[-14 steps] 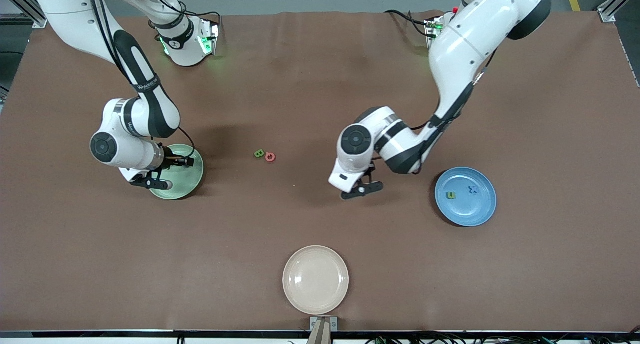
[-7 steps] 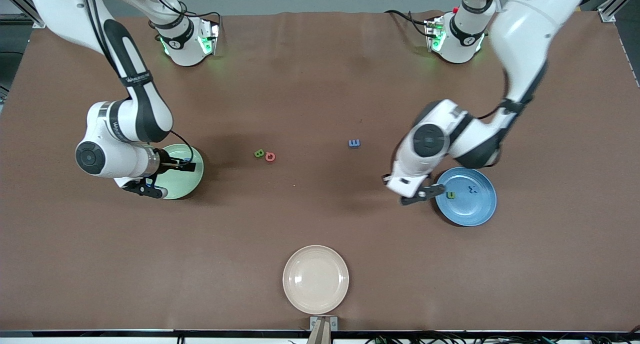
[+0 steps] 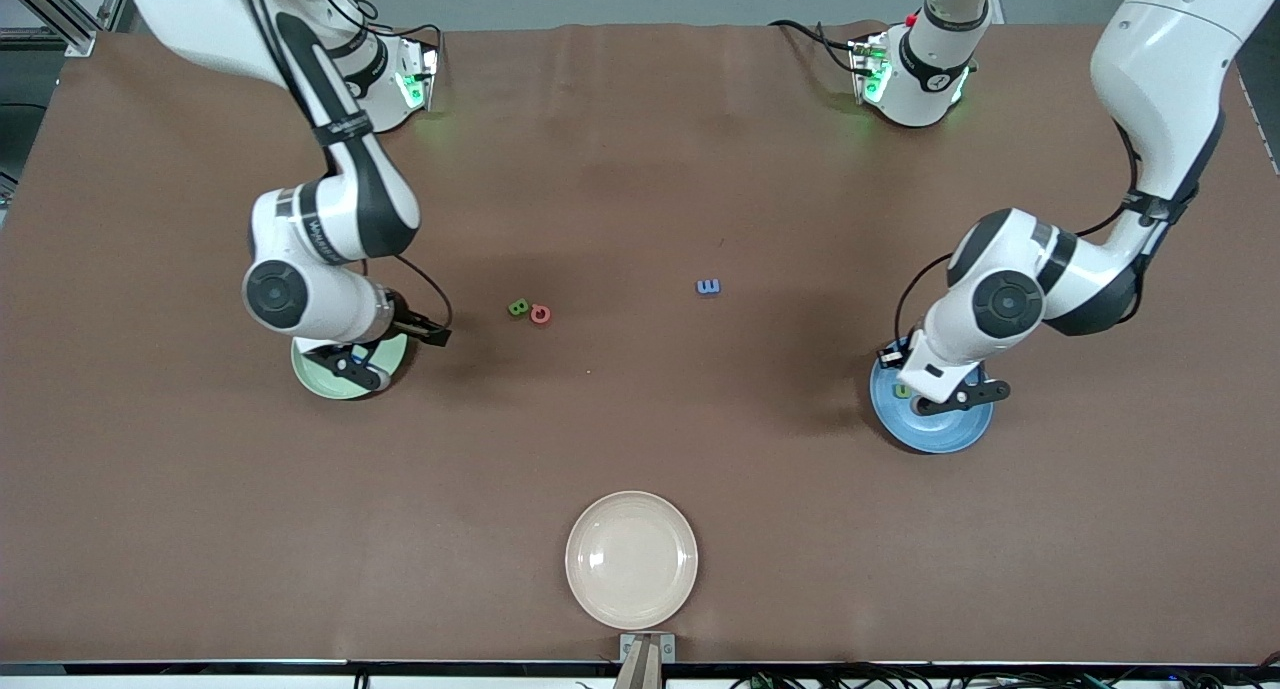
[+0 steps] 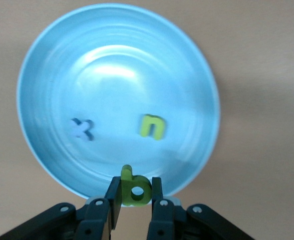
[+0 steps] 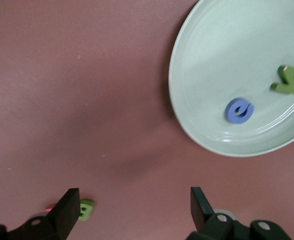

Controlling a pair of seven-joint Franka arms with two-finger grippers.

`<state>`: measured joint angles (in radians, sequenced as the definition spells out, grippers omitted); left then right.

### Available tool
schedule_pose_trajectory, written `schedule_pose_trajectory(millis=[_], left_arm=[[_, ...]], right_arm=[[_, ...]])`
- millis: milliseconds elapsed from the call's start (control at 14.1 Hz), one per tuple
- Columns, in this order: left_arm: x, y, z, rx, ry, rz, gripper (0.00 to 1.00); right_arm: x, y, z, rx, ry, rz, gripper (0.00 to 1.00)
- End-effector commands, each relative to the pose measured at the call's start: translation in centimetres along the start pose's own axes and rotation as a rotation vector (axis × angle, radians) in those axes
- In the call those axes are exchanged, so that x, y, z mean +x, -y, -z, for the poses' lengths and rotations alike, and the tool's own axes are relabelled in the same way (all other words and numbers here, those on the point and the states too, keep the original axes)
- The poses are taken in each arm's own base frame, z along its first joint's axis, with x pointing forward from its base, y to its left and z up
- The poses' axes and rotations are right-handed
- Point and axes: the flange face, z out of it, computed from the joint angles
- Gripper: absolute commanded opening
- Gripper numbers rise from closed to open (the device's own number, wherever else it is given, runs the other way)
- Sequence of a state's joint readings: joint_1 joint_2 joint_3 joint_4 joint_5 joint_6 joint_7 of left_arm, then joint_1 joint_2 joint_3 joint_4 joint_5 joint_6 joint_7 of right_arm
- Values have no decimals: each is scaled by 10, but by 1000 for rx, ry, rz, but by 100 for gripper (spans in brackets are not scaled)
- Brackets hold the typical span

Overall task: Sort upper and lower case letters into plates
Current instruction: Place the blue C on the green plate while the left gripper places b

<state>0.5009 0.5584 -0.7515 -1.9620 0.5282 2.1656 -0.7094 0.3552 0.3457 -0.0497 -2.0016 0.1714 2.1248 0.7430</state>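
The blue plate (image 3: 935, 431) lies toward the left arm's end of the table; in the left wrist view (image 4: 116, 60) it holds a pale blue x (image 4: 81, 128) and a green n (image 4: 153, 126). My left gripper (image 3: 958, 397) hangs over this plate's rim, shut on a green lowercase b (image 4: 135, 189). The mint green plate (image 3: 322, 379) lies toward the right arm's end; in the right wrist view (image 5: 227, 65) it holds a blue e (image 5: 239, 110) and a green zigzag letter (image 5: 288, 80). My right gripper (image 3: 358, 366) is open and empty over that plate's edge and the bare table beside it.
A green B (image 3: 518, 307) and a red letter (image 3: 541, 315) lie together mid-table, and the B also shows in the right wrist view (image 5: 85, 209). A blue E (image 3: 708, 287) lies nearer the left arm's end. A cream-white plate (image 3: 631, 559) sits nearest the front camera.
My left arm swung from mid-table to over the blue plate, uncovering the blue E. My right arm shifted from over the mint plate toward the table's middle.
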Motion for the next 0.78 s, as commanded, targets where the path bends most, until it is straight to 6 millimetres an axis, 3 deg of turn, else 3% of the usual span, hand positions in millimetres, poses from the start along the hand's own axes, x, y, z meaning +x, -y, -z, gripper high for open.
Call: schedule_pose_trajectory(millis=[0, 213, 497, 710], left_arm=[[-4, 15, -9, -1, -39, -53, 13], [0, 23, -25, -9, -56, -72, 13], [4, 29, -41, -17, -57, -84, 13], [3, 28, -45, -22, -48, -84, 19]], right_arm=[[-14, 15, 5, 38, -49, -129, 100], [-27, 31, 4, 59, -69, -216, 100], [-58, 61, 1, 114, -100, -410, 99], [-59, 65, -1, 113, -101, -405, 97]])
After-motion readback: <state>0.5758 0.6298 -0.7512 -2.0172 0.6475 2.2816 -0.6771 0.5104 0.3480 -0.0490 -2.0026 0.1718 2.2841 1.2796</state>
